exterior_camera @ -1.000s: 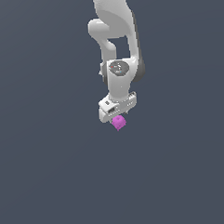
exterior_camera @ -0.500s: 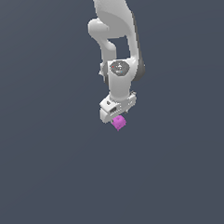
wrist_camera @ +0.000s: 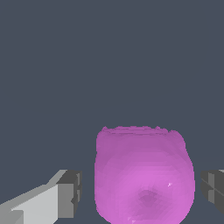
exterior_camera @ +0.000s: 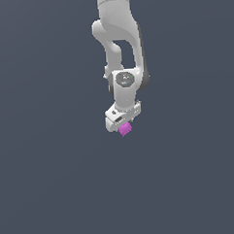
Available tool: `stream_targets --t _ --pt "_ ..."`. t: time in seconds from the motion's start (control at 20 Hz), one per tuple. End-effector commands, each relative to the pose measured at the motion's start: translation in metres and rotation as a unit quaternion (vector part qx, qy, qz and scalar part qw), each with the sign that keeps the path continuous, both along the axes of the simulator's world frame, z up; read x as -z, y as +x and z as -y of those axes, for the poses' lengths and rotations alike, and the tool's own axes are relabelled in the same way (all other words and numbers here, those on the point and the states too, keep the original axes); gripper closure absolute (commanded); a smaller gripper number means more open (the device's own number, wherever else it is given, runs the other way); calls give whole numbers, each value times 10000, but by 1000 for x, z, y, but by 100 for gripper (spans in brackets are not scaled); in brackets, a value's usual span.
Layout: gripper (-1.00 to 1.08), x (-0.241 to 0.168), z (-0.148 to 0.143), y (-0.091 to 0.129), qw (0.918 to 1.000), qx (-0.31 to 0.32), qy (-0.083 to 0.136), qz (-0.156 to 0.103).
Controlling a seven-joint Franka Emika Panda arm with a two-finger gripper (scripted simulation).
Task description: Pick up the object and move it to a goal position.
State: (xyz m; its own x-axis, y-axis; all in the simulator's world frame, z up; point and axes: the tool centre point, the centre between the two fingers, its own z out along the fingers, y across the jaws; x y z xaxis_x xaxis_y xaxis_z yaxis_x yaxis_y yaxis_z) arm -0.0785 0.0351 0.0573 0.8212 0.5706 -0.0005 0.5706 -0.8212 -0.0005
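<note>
The object [exterior_camera: 125, 130] is a small magenta blocky lump, right under the white hand of my gripper [exterior_camera: 123, 127] in the exterior view. In the wrist view the object [wrist_camera: 144, 175] fills the space between my two grey fingertips. One fingertip [wrist_camera: 72, 194] and the other [wrist_camera: 214, 190] stand on either side of it. A narrow gap shows on each side, so the jaws are open around the object and not touching it. Its lower part is cut off by the picture's edge.
A plain dark grey surface [exterior_camera: 50, 190] fills the rest of both views. The white arm [exterior_camera: 117, 36] rises above the gripper to the exterior view's top edge.
The hand has come down slightly over the object. The object has stayed where it was.
</note>
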Motion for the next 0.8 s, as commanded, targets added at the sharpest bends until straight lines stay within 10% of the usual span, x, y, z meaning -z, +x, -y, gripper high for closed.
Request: stream_targets --t 0.0,0.25,0.3,0.75 --pt "-92 10 0 0 10000 -4 0 2" --pt "-92 17 0 0 10000 -8 0 3" --pt "108 17 0 0 10000 -8 0 3" --pt "108 17 0 0 10000 -8 0 3"
